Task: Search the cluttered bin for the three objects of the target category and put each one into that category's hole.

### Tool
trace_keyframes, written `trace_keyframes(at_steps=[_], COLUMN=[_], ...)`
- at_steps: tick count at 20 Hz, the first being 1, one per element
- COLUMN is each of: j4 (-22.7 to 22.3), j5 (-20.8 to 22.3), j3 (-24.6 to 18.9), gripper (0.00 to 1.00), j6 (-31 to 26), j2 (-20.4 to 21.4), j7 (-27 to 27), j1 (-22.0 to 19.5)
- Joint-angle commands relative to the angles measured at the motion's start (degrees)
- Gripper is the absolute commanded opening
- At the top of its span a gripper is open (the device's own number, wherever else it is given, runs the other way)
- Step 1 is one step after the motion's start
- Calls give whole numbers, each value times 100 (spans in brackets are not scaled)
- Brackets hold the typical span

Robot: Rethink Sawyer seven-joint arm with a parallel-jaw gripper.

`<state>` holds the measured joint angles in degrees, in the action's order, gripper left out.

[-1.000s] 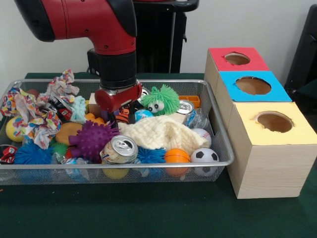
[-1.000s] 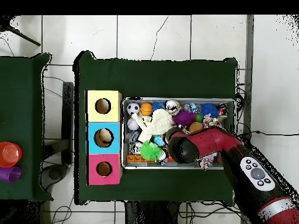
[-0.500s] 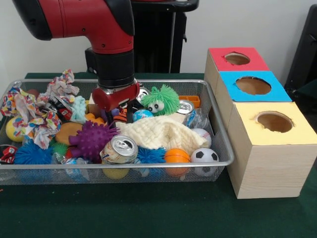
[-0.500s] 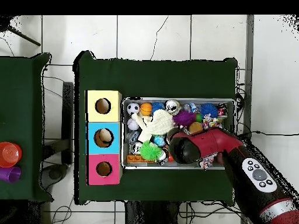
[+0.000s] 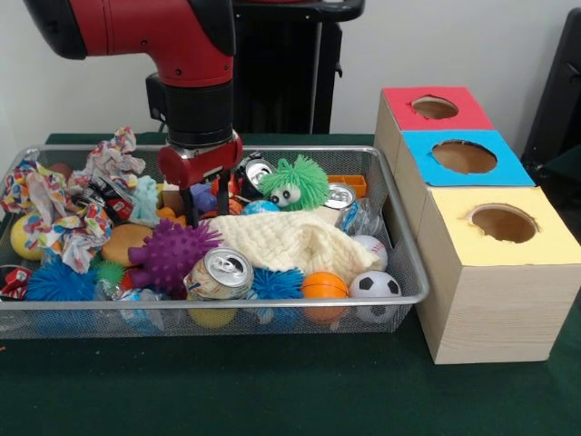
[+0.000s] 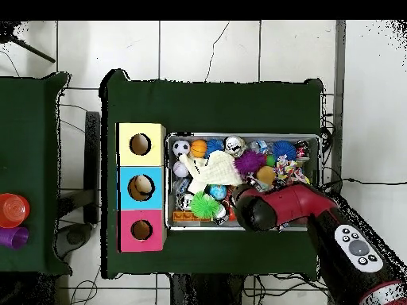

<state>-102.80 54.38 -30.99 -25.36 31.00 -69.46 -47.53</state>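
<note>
Gripper hung over bin, fingers apart, nothing held. Your likeliest target, small purple toy: you'd best pinch across its sides.

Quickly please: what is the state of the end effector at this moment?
End effector: open, holding nothing visible, its fingers spread just above the clutter in the bin.
</note>
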Motion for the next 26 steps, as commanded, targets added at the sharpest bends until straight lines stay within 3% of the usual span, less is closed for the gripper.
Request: trace_keyframes(at_steps=[1,26], j4=[-447,-367], j5=[79,113], j3=[509,894], gripper=[100,100], j6=[-386,166], j2=[135,-506], j7=[-22,-491], j1=[-178,62])
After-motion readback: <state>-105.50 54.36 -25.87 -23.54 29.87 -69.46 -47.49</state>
